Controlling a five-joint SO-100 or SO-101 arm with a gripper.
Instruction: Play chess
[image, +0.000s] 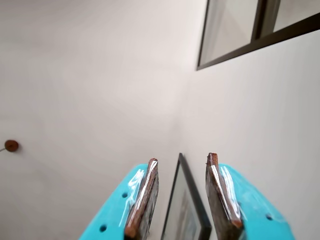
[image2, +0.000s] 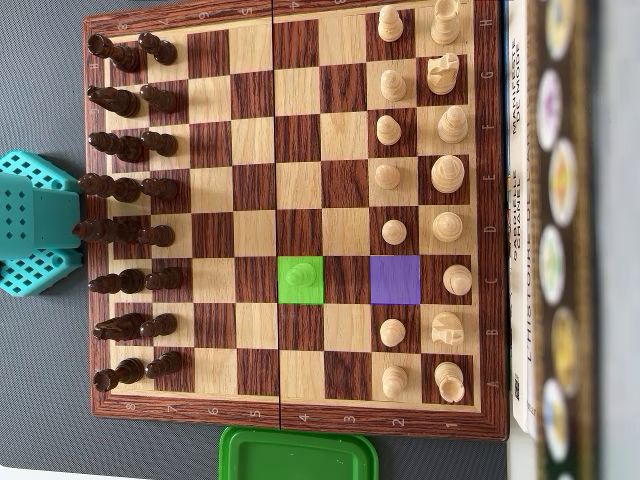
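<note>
My gripper (image: 182, 162) released, empty, aimed at wall. Overhead: pawn (image2: 299, 273) on green square, purple square (image2: 396, 280) bare, chessboard (image2: 290, 215).

glossy wooden chessboard (image2: 260, 205), matt plastic lid (image2: 298, 455)

Two turquoise gripper (image: 181, 161) fingers (image: 144, 200), faced with brown pads, stand apart and point at a pale wall. A dark-framed picture (image: 187, 210) shows between them (only partly visible), a dark-framed window (image: 250, 42) sits upper right, and a small brown knob (image: 11, 145) at left.
</note>
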